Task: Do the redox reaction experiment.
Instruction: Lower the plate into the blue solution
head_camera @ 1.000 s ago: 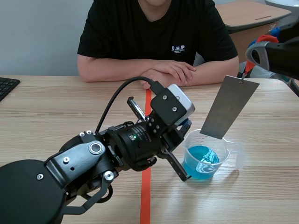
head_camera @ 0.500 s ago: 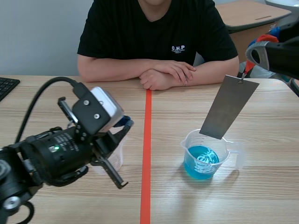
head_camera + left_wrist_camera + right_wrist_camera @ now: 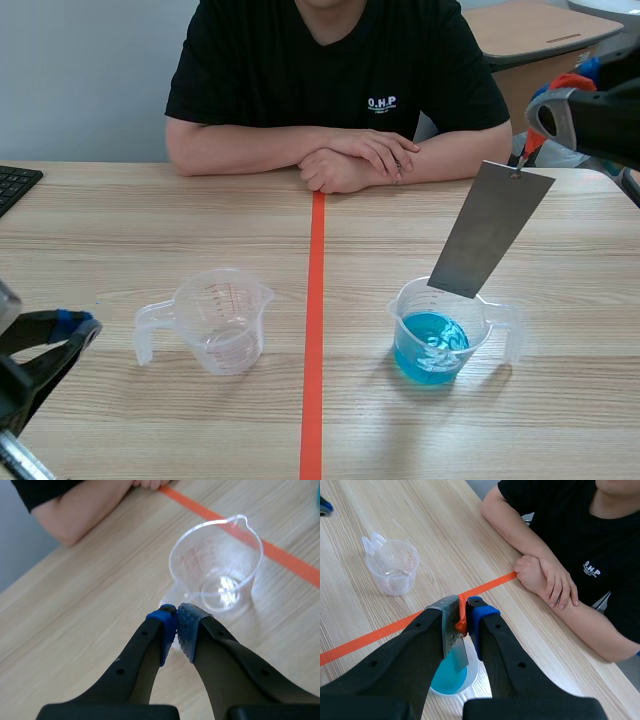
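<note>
The left gripper [image 3: 176,622], pads closed on nothing, has been drawn back from mid-table to the near left corner. Ahead of it, the empty clear measuring cup [image 3: 222,320] is now uncovered. Farther right, the metal strip [image 3: 490,230] is kept clamped in the right gripper [image 3: 464,611], tilted over the cup of blue liquid [image 3: 438,338], its lower edge seemingly at the rim.

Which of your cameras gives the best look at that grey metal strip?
The scene view: the whole metal strip shows, hanging tilted over the beaker of blue liquid. The right wrist view catches only its top, nearly edge-on, in the right gripper. The left wrist view misses it.
</note>
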`<state>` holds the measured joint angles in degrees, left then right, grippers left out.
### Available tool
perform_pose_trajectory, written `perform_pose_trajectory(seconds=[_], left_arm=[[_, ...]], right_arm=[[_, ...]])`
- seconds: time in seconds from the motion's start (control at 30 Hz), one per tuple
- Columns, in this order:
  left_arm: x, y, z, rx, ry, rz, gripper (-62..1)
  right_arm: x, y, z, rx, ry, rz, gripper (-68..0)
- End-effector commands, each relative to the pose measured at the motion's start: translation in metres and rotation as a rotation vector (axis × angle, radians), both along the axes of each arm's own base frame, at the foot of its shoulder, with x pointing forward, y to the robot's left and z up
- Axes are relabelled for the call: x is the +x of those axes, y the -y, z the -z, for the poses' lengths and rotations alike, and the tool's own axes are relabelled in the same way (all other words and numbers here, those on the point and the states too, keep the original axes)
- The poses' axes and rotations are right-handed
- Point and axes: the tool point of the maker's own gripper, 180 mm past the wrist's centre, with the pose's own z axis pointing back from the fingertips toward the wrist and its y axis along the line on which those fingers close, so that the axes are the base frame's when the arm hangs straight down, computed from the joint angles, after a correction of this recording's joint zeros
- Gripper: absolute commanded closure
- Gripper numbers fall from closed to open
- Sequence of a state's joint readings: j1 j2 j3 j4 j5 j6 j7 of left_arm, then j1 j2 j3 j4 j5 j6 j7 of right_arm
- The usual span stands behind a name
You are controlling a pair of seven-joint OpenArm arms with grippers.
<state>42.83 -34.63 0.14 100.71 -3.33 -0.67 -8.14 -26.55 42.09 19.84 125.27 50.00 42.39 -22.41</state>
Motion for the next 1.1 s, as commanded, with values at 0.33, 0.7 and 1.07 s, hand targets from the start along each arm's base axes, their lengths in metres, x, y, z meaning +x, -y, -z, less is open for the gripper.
perform_pose_trajectory(seconds=[0.33,0.7,1.07], left_arm=[[-0.034,-0.041,0.011,-0.009,-0.070,-0.206,-4.9],[-0.061,-0.053,0.023,-0.011,-0.140,-0.292,-4.9],[-0.067,-0.059,0.022,-0.012,-0.143,-0.315,-4.9]], right_arm=[[0.000,-0.003,-0.009,0.015,0.032,-0.019,-1.7],[0.003,0.001,0.000,0.024,0.011,-0.009,-1.7],[0.004,-0.001,0.017,-0.006,0.006,-0.021,-1.7]])
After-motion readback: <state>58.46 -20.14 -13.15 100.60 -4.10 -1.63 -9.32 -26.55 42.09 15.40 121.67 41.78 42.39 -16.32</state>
